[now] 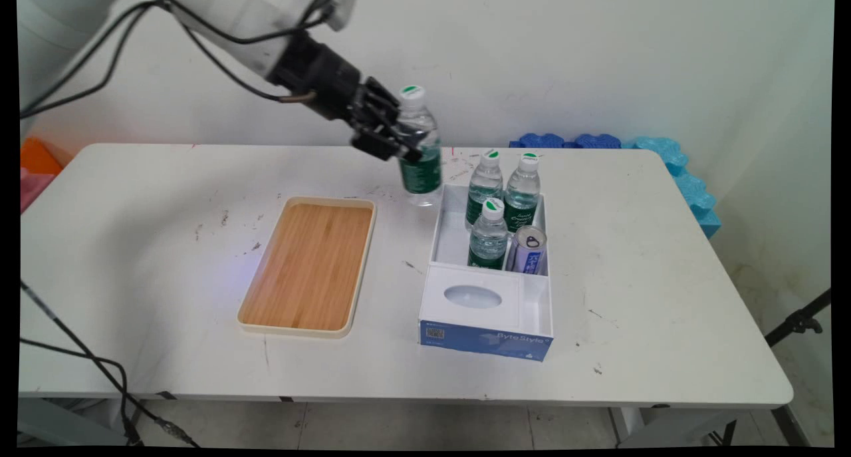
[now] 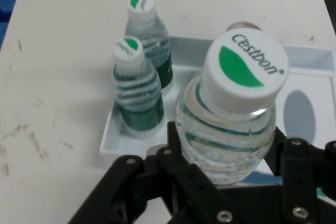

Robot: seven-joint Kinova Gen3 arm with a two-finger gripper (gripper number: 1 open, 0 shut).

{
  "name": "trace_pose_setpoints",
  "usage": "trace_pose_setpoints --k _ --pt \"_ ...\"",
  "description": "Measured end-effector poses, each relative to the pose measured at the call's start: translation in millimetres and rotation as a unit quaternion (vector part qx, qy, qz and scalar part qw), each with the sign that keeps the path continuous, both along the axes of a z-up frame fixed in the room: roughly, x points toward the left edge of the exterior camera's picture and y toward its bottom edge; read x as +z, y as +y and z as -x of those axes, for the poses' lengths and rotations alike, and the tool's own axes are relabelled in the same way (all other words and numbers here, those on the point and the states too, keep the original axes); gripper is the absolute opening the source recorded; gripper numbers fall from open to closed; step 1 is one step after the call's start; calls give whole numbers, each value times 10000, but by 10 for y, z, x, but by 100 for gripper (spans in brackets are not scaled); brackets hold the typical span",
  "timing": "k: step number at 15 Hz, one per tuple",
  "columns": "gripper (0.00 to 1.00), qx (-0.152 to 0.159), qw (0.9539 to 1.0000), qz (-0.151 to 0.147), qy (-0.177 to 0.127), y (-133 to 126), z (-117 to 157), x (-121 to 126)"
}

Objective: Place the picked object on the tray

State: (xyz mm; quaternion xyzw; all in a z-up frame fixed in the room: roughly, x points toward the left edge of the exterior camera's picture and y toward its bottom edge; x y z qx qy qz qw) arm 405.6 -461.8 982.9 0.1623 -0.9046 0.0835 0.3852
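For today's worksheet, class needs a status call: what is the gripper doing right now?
Gripper shut on water bottle, lifted above table. White box beside it: three bottles, one can. Wooden tray left, bare.

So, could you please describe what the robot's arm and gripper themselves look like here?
The arm is a smooth, rounded white tube ending in a black wrist section. Thin black cables loop loosely along it. The gripper is black, with two fingers on jointed linkage bars pinned by small silver screws. No lettering shows on it.
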Motion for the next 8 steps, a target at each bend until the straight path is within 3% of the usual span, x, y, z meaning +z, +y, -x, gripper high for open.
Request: trace_pose_setpoints --k 8 --pt "0 23 9998 -99 -174 508 -633 -93"
